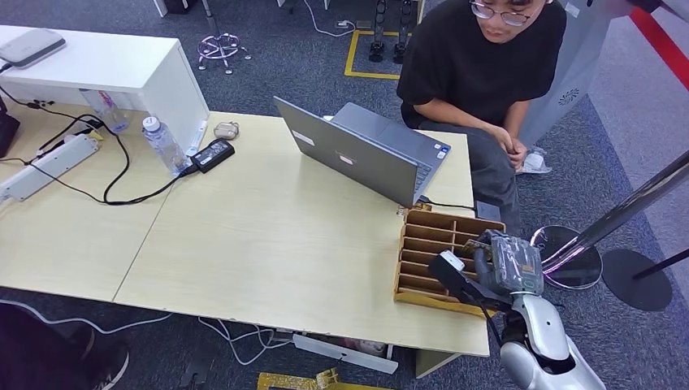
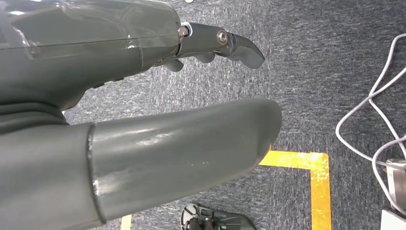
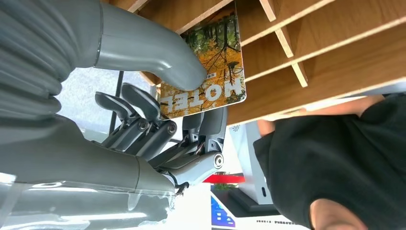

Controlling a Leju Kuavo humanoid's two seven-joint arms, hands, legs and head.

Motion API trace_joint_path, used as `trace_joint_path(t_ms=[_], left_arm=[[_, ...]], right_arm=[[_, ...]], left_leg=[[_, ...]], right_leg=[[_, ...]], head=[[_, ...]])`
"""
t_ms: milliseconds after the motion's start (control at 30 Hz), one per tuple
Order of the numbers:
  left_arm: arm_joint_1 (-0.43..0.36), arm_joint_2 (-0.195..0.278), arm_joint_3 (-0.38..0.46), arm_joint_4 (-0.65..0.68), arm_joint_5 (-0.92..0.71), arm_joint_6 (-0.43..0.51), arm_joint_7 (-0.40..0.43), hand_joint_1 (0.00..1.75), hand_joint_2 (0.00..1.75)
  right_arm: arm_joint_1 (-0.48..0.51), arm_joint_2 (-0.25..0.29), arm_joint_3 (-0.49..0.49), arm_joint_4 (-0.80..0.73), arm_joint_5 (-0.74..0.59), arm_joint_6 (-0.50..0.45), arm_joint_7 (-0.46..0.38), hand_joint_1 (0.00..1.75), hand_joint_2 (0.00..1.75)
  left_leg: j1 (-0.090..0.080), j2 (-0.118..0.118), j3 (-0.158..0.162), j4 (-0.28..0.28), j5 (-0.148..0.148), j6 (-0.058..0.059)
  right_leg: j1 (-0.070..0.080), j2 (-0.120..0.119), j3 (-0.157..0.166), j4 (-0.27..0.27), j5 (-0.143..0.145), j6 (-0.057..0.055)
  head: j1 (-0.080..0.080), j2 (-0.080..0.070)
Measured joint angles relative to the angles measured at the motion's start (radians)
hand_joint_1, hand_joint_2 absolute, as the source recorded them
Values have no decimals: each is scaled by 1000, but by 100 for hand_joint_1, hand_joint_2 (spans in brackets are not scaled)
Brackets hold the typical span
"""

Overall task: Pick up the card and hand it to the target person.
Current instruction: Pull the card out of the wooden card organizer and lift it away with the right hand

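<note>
Head view: my right hand (image 1: 497,264) sits over the near end of the wooden slotted rack (image 1: 422,244), which stands at the table's near right corner. I judge the hand is placed there to lift a card out of a slot. Beyond the rack an open laptop (image 1: 366,154) stands off to the left, clear of a straight handover to the seated person

Left wrist view: my left hand (image 2: 143,120) hangs over carpet, fingers apart, holding nothing

Right wrist view: my thumb (image 3: 158,52) presses the hotel card (image 3: 215,57) against fingers behind it, so the card is pinched, its far end at the rack's dividers. The person's dark shirt lies just beyond the rack
</note>
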Motion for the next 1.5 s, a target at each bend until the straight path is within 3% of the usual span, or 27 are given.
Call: trace_joint_path(t_ms=[1033,1333,1500], left_arm=[[0,0,0,0,9,4,-1,0,0],[1,0,0,0,15,9,-1,0,0],[1,0,0,0,2,7,1,0,0]], right_arm=[[24,-22,-20,-111,39,1,-4,175,175],[26,-62,-75,-213,137,4,31,174,175],[11,-76,-120,-249,137,-27,3,168,175]], left_leg=[[0,0,0,0,0,0],[0,0,0,0,0,0],[0,0,0,0,0,0]], right_leg=[[0,0,0,0,0,0],[0,0,0,0,0,0],[0,0,0,0,0,0]], head=[[0,0],[0,0],[0,0]])
